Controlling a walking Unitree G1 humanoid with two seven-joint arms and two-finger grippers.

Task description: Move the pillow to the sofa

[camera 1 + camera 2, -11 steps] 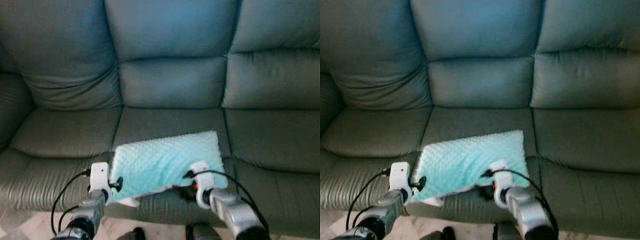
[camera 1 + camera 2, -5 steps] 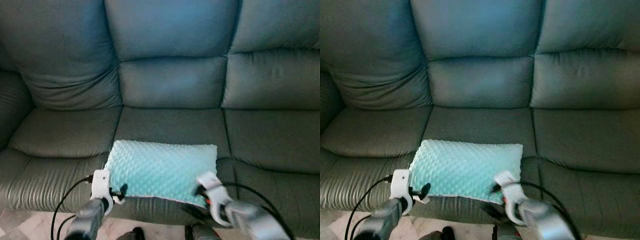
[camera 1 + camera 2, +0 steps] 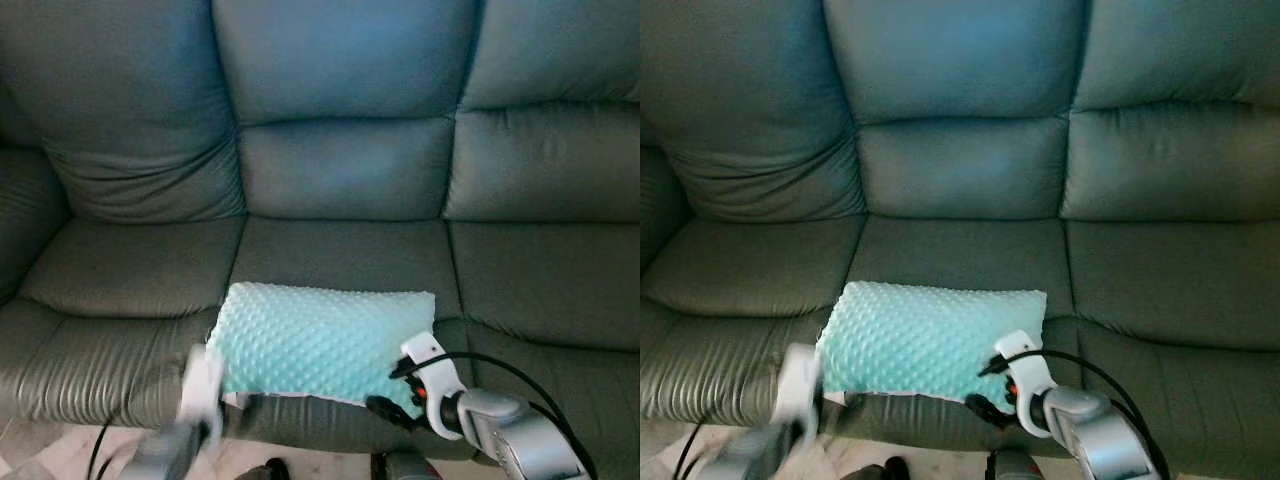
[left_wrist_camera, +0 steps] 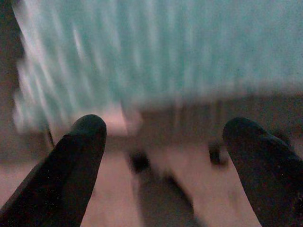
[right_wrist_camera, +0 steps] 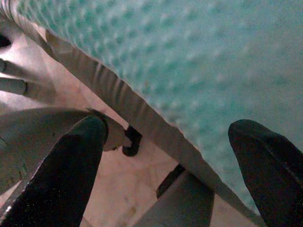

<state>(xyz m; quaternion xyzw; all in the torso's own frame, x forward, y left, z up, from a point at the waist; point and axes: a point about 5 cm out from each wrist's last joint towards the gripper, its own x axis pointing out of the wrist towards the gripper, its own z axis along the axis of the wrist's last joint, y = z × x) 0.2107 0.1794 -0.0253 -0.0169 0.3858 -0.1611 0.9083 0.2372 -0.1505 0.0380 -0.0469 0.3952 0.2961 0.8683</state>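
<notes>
The mint-green dotted pillow (image 3: 322, 340) lies flat on the front of the middle seat of the dark grey-green leather sofa (image 3: 340, 170). Its front edge reaches the seat's front lip. My left gripper (image 3: 212, 400) is blurred, low by the pillow's front left corner; in the left wrist view its fingers (image 4: 80, 142) stand wide apart, open, with nothing between them. My right gripper (image 3: 392, 400) hangs just in front of the pillow's front right corner, open and holding nothing; the right wrist view looks down on the pillow's dotted top and front edge.
The left seat (image 3: 130, 265) and right seat (image 3: 545, 275) lie on either side of the pillow. The sofa's left armrest (image 3: 20, 215) rises at the far left. Pale tiled floor (image 3: 50, 455) runs beneath the sofa's front edge.
One second ago both grippers held the tilted pillow by its front corners. It now lies flat on the seat, released. The left arm is blurred and has dropped back.
</notes>
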